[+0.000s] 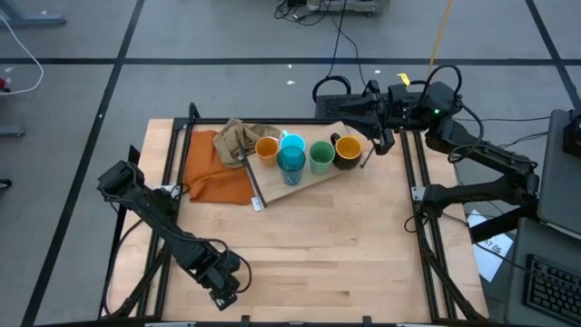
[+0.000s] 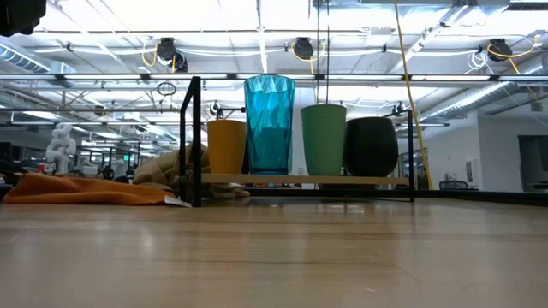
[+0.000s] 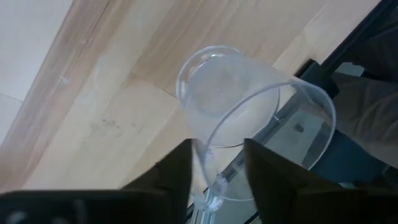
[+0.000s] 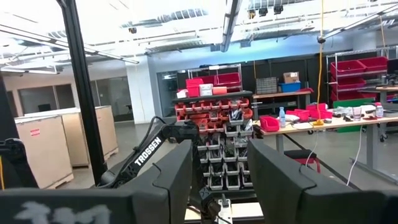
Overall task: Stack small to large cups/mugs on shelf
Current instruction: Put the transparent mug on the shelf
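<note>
Glass (image 3: 249, 118) sits with its rim between the left tool's closing fingers, lower left of the high view. Five cups already line the shelf (image 1: 309, 184) up top, so it's the last one. Right tool (image 1: 386, 138) idles, slightly parted, grasping nothing.

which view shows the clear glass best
The left wrist view: the clear glass fills it, tilted, its rim between the left gripper fingers. The high view shows only that gripper at the table's near edge; the low and right wrist views miss the glass.
</note>
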